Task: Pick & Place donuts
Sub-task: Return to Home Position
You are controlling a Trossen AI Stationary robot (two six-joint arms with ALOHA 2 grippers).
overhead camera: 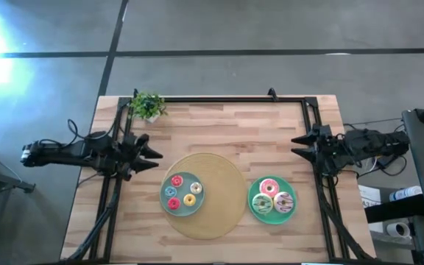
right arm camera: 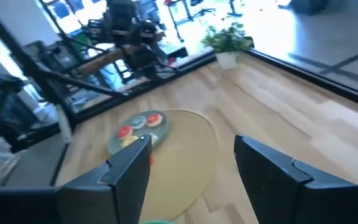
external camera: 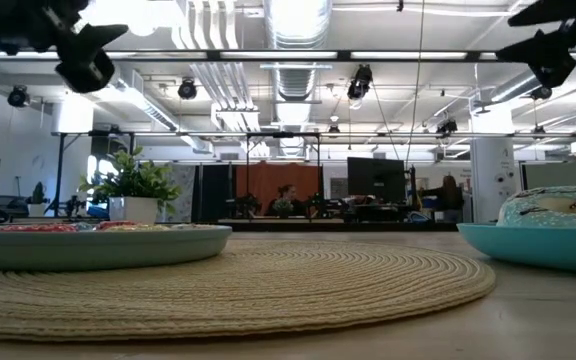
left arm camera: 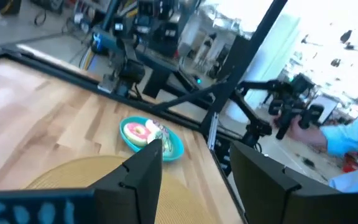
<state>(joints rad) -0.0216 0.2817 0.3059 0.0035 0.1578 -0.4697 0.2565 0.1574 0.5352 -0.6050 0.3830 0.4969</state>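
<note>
Several small donuts (overhead camera: 177, 181), red, blue, yellow and white, lie on a grey-blue plate (overhead camera: 166, 210) that sits on a round woven mat (overhead camera: 223, 184). Three larger donuts (overhead camera: 268, 188), iced pink and pale green, lie on a green plate (overhead camera: 253, 209) to the mat's right. My left gripper (overhead camera: 153, 153) hangs open above the table's left side, pointing level toward the middle. My right gripper (overhead camera: 297, 145) hangs open above the right side, facing it. Between the left fingers (left arm camera: 194, 155) and between the right fingers (right arm camera: 192, 146) there is nothing.
A small potted plant (overhead camera: 147, 107) stands at the far left corner. A dark metal frame (overhead camera: 219, 99) runs along the table's far, left and right edges. In the left wrist view a person's light-blue sleeve (left arm camera: 353, 140) shows beyond the right edge.
</note>
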